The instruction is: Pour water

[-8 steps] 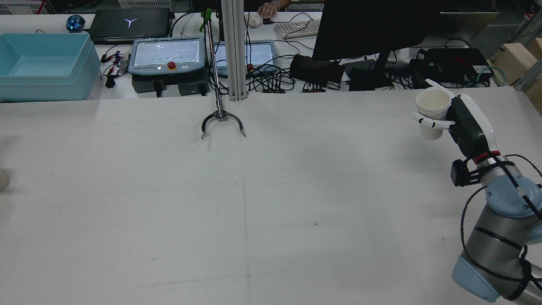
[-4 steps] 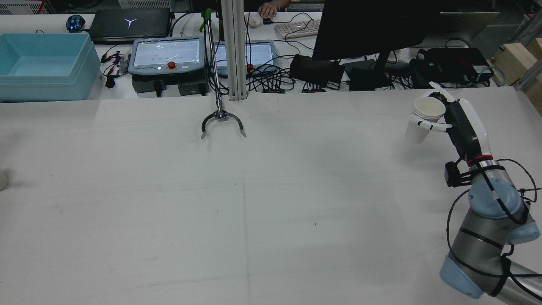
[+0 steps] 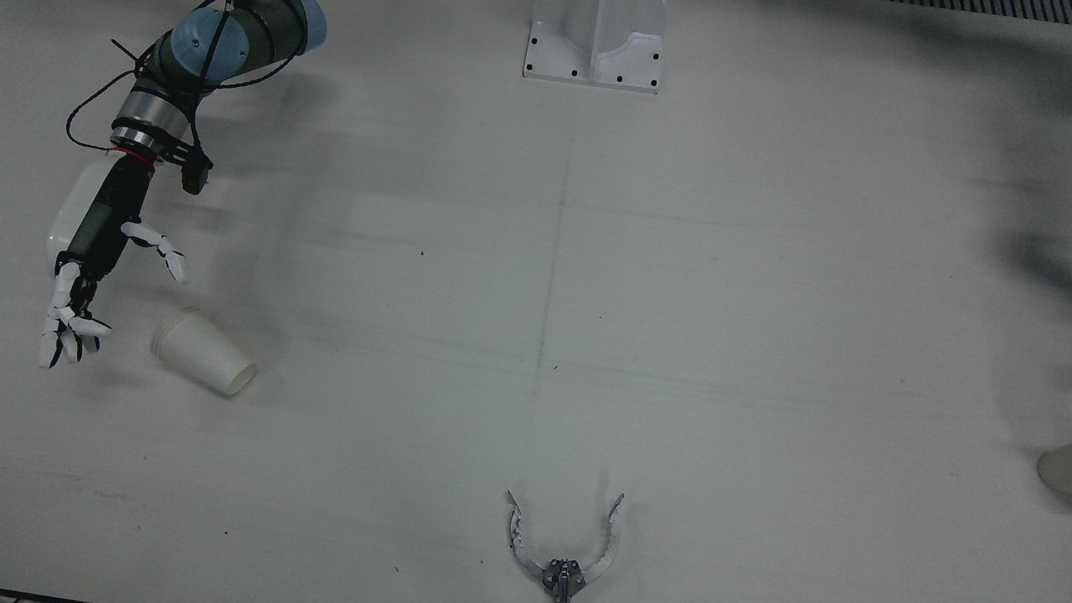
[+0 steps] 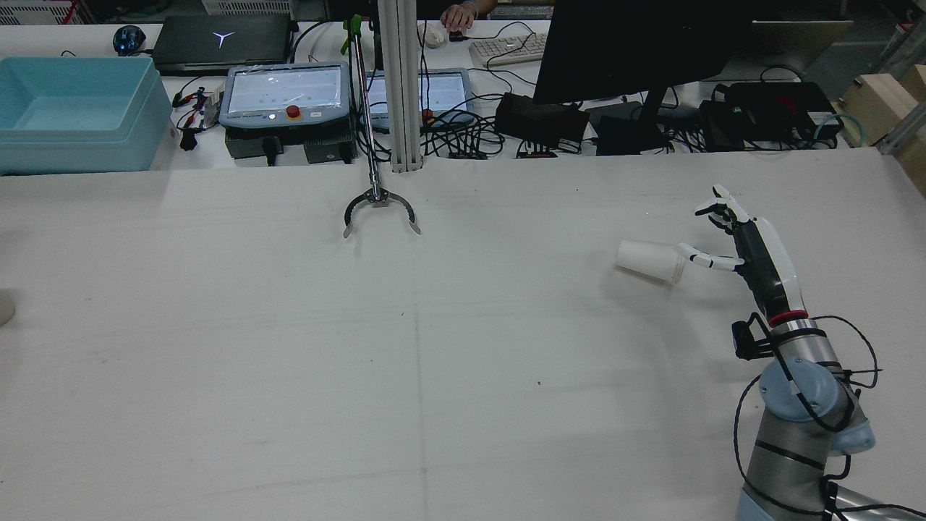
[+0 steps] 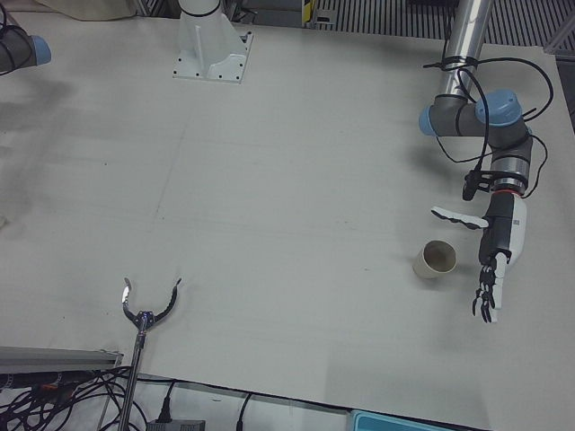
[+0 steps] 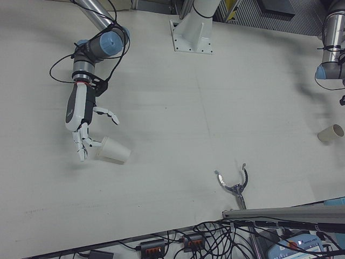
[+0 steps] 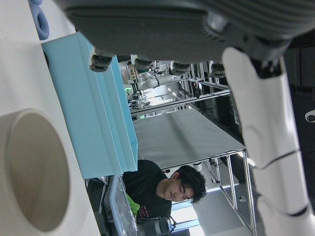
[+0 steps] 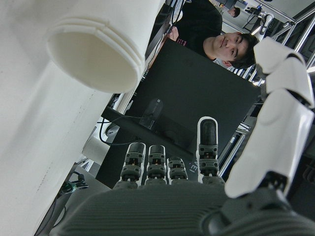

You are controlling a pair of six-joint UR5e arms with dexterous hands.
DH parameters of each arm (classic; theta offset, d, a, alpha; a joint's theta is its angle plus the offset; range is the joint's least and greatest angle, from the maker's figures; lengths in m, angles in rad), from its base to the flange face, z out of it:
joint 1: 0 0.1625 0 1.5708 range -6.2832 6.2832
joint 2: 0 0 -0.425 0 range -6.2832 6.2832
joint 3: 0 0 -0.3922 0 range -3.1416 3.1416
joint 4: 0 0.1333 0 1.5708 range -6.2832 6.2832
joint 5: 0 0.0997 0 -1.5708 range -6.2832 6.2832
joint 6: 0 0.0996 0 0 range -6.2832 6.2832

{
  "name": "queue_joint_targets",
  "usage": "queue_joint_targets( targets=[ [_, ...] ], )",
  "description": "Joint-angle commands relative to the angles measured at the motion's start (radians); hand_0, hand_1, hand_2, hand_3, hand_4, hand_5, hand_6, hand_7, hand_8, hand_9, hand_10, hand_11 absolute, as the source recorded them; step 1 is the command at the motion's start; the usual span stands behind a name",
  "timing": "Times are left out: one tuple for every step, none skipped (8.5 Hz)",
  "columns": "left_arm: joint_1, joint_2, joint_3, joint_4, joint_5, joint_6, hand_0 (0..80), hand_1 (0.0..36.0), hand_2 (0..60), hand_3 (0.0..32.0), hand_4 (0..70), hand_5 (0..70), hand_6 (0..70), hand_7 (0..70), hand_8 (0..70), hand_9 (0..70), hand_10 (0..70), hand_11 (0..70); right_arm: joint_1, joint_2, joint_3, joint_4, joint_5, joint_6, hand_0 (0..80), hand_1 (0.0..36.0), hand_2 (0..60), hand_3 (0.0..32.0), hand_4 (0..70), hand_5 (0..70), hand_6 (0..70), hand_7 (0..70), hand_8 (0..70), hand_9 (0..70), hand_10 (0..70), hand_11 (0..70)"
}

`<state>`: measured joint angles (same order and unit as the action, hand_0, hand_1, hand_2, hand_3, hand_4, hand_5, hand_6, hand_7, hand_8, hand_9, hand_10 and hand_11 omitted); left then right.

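While the right hand hung with fingers spread and holding nothing, a white paper cup lay on its side on the desk just beside it, apart from the fingertips. Near the left hand, likewise spread and empty, a second paper cup stood upright. A reacher-grabber claw rested at the desk's far edge.

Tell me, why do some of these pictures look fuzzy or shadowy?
In the left hand view the near cup is blurred, too close to focus. In the front view soft grey shadows lie on the table under the right arm and at the far edge.
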<state>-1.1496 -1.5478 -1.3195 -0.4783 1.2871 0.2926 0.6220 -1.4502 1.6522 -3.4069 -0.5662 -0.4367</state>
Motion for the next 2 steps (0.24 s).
queue_joint_targets(
  targets=[
    [-0.015, 0.04, -0.08, 0.029, 0.006, 0.0, 55.7, 14.8, 0.0, 21.0, 6.7, 3.2, 0.0, 2.4, 0.0, 0.0, 2.5, 5.8, 0.057, -0.109, 0.285, -0.017, 0.015, -0.017, 47.7, 17.6, 25.3, 0.0, 8.9, 41.9, 4.0, 9.2, 9.8, 16.3, 12.0, 18.9],
    [-0.024, 0.054, -0.127, 0.059, 0.012, -0.001, 55.8, 14.9, 0.0, 20.8, 6.7, 4.0, 0.0, 2.6, 0.0, 0.0, 2.4, 5.8, 0.1, -0.133, 0.361, -0.038, 0.005, -0.051, 49.4, 19.1, 23.4, 0.0, 7.7, 44.0, 3.7, 9.2, 9.0, 15.1, 10.7, 17.3]
  ],
)
